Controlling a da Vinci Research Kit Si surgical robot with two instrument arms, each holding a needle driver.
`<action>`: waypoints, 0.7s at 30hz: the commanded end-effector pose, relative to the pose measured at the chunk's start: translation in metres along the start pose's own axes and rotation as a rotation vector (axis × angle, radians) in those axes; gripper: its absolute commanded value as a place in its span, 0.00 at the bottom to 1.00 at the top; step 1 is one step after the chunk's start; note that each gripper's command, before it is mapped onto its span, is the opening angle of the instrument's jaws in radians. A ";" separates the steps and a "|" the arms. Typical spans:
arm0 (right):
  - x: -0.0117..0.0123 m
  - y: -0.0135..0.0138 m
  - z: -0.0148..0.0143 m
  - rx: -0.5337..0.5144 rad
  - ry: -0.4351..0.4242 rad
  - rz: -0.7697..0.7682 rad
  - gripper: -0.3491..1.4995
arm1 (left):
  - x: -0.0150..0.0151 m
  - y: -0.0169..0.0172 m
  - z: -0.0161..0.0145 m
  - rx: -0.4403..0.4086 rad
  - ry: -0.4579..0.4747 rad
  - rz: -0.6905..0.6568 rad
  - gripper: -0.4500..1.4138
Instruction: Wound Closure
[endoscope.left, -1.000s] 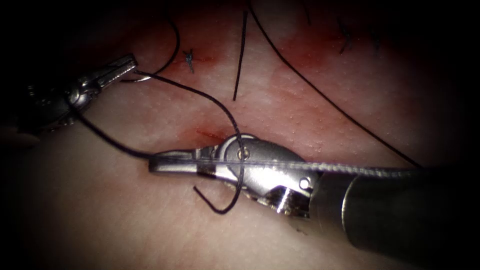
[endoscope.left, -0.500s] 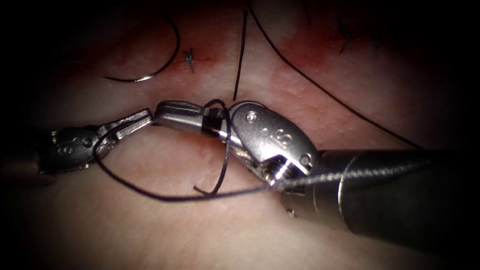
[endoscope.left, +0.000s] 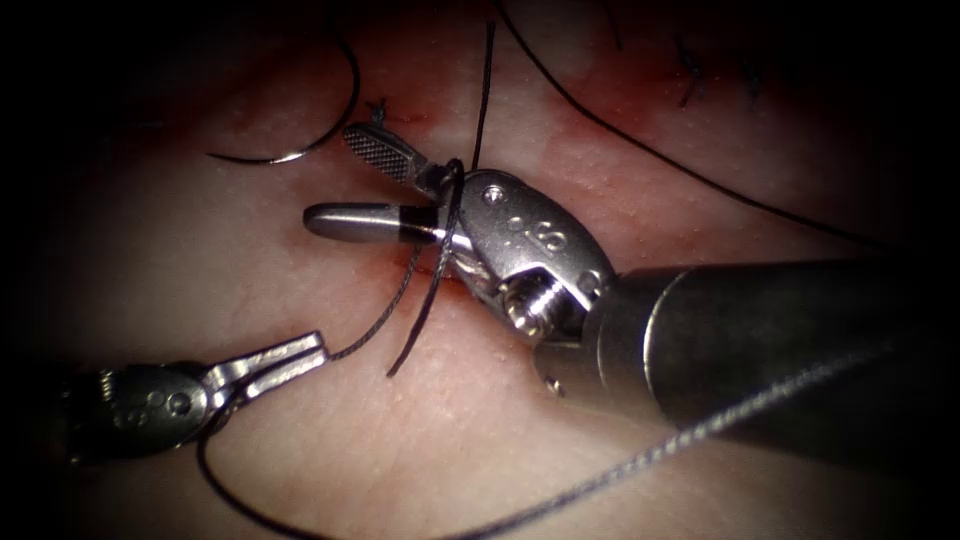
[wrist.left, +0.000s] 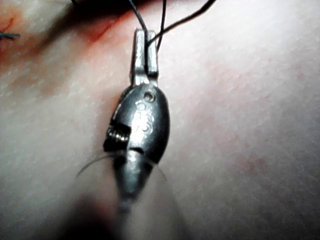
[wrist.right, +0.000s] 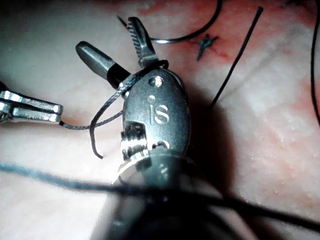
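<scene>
1. Two pincers in shot. Right pincer (endoscope.left: 345, 178) (wrist.right: 107, 35) is spread wide, grasping nothing; thread (endoscope.left: 440, 260) (wrist.right: 107, 107) is looped round the base of its jaws, near the hinge.
2. Left pincer (endoscope.left: 300, 355) (wrist.left: 145, 42) (wrist.right: 50, 112) is clenched on the thread just at its tip, low and to the left of the right one, well apart from it.
3. From that grip one strand runs up to the loop on the right pincer; a short free tail hangs from the loop beside it, ending over bare tissue (endoscope.left: 330, 460) (wrist.left: 240, 125) (wrist.right: 260, 125).
4. Needle (endoscope.left: 310, 130) (wrist.right: 192, 32) lies loose on the tissue, above and left of the right pincer, held by neither; can't tell if its tip is in the tissue.
5. Small knot w/ cut ends (endoscope.left: 378, 112) (wrist.right: 205, 45) sits in the red fluid (endoscope.left: 620, 110) just right of the needle.
6. More thread crosses the far tissue and sweeps over the right shaft.
</scene>
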 end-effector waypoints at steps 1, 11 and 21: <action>-0.0013 -0.0003 0.0008 0.003 -0.022 -0.011 0.76 | 0.0002 0.0003 0.0005 -0.010 0.004 0.001 0.00; -0.0039 -0.0008 0.0011 0.063 -0.225 -0.063 0.65 | 0.0078 -0.0048 0.0007 -0.096 0.059 -0.011 0.00; -0.0062 -0.0022 0.0012 0.230 -0.350 -0.100 0.67 | 0.0095 -0.0100 0.0028 -0.146 0.058 -0.042 0.00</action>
